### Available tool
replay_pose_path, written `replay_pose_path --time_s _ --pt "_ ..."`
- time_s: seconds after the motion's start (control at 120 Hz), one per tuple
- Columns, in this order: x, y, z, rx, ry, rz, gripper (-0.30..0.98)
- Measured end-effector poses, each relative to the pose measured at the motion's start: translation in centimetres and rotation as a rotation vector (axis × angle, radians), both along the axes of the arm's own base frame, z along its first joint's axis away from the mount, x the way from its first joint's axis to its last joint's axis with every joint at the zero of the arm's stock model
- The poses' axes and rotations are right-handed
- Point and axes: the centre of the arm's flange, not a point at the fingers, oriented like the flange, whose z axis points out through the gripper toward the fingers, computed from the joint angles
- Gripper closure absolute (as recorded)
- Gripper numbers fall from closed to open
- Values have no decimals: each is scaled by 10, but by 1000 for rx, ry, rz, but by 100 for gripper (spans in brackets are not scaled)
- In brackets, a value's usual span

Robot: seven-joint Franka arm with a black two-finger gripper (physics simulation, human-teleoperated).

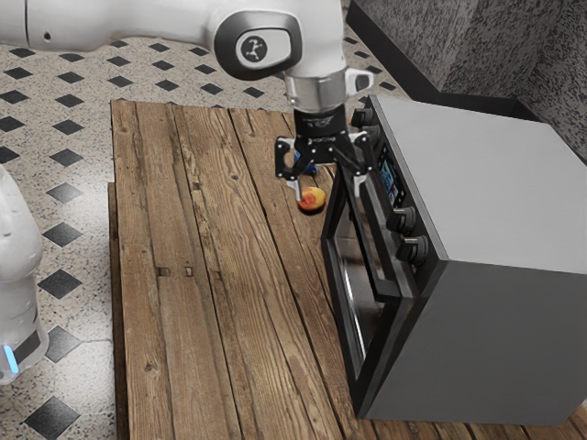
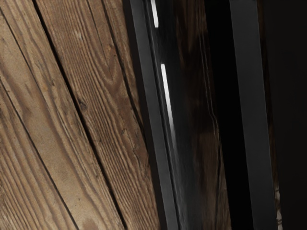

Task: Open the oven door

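Note:
My gripper [image 1: 328, 188] is over the upper end of the oven's front in the exterior view, its fingers spread wide apart. One finger hangs on the table side, above a red-yellow fruit; the other is at the dark handle [image 1: 374, 261], and its contact there is hard to make out. The oven door [image 1: 359, 302] has a dark frame and a glass pane; whether it stands slightly ajar cannot be told. Below the hand in the wrist view run the glossy oven door [image 2: 189, 143] and a long grey bar [image 2: 252, 115].
The grey oven body [image 1: 495, 183] fills the exterior view's right, with knobs [image 1: 413, 249] above the door. A red-yellow fruit [image 1: 312, 199] and a blue object [image 1: 305, 166] lie on the wooden table [image 1: 220, 275] near the oven. Planks [image 2: 62, 120] run alongside the door.

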Motion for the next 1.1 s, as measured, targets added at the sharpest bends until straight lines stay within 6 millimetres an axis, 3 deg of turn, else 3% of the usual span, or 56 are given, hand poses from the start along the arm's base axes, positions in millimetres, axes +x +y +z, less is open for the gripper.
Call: replay_pose_path --time_s 0.25,0.55,0.683,0.85,0.917,0.95,0.983,1.067,1.1 --pt "-25 2 -5 2 -7 26 0" --pt "-82 0 -22 -7 -25 82 0" --pt "-126 -11 -37 8 -73 131 0" --pt "-203 -52 -45 59 -241 164 0" --pt "-213 -60 -45 44 -244 153 0" --pt "-209 -55 -37 5 -222 145 0" --pt "-199 -49 -11 -30 -213 134 0" --pt "-175 -21 75 -35 -261 146 0" --pt "-159 -1 109 -24 -272 165 0"
